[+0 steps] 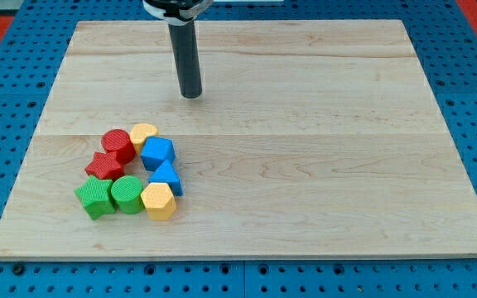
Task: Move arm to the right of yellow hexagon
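Hovering: my tip (190, 94) well above-right of yellow hexagon (158, 201).

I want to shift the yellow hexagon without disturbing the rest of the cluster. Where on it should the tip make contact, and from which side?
There is no gripper, so it is a push, not a grip. The yellow hexagon has the green cylinder touching its left and the blue triangle just above. Its right and bottom faces are free. My tip sits well above the cluster, so probably come down the view's right and meet the right face.
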Robot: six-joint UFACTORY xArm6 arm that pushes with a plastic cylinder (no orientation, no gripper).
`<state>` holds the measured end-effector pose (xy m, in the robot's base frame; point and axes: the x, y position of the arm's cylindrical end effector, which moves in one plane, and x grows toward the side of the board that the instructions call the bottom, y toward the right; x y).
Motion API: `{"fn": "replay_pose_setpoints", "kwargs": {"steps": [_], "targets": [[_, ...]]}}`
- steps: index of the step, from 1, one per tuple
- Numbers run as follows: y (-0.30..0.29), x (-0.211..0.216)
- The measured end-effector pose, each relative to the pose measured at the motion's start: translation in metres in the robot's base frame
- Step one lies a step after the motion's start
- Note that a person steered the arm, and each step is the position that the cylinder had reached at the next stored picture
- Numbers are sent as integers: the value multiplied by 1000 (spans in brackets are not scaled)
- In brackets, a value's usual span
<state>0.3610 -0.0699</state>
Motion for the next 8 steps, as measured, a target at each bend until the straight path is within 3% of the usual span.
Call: {"fn": "replay_pose_setpoints", "kwargs": {"steps": [5,6,7,8], "targets": [[-9,-17],[62,19],[95,82],[93,128]]}}
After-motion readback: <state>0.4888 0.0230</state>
